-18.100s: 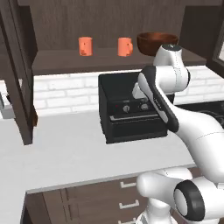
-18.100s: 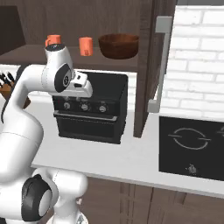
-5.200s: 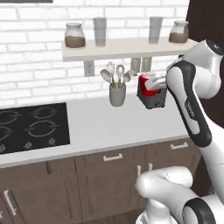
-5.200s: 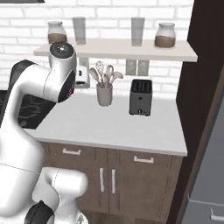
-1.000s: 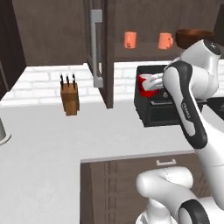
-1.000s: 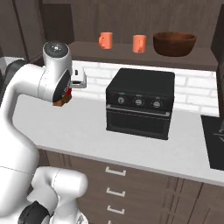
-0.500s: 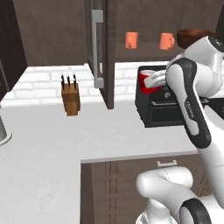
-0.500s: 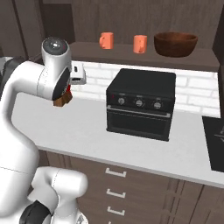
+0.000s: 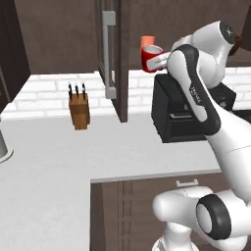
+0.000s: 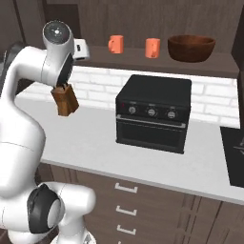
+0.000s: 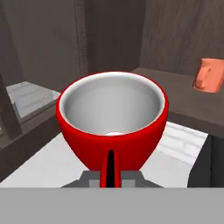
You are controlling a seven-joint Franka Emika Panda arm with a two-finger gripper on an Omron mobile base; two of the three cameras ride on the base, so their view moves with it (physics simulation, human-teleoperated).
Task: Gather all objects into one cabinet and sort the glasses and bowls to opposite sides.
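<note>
My gripper (image 11: pixel 110 171) is shut on the handle of the red cup (image 11: pixel 113 118), which looks glossy, has a pale inside and is held upright. In the left base view the red cup (image 9: pixel 152 58) hangs at shelf height beside the open cabinet door (image 9: pixel 122 63) with its silver bar handle (image 9: pixel 109 54). One orange mug (image 9: pixel 148 41) shows just behind the cup. On the cabinet shelf (image 10: pixel 143 60) stand two orange mugs (image 10: pixel 115 44) (image 10: pixel 152 47) and, to their right, the wide brown bowl (image 10: pixel 191 47). The hand (image 10: pixel 81 49) is left of the mugs. An orange mug (image 11: pixel 209 75) sits ahead on the right.
A black toaster oven (image 10: pixel 152 114) stands on the grey counter (image 10: pixel 95 138) under the shelf. A wooden knife block (image 9: pixel 78 110) sits by the brick wall to the left. The open door juts out between the block and the oven (image 9: pixel 181 115).
The arm has lifted the red cup from just above the oven up and to the left, to shelf level. The mugs and bowl have not moved.
</note>
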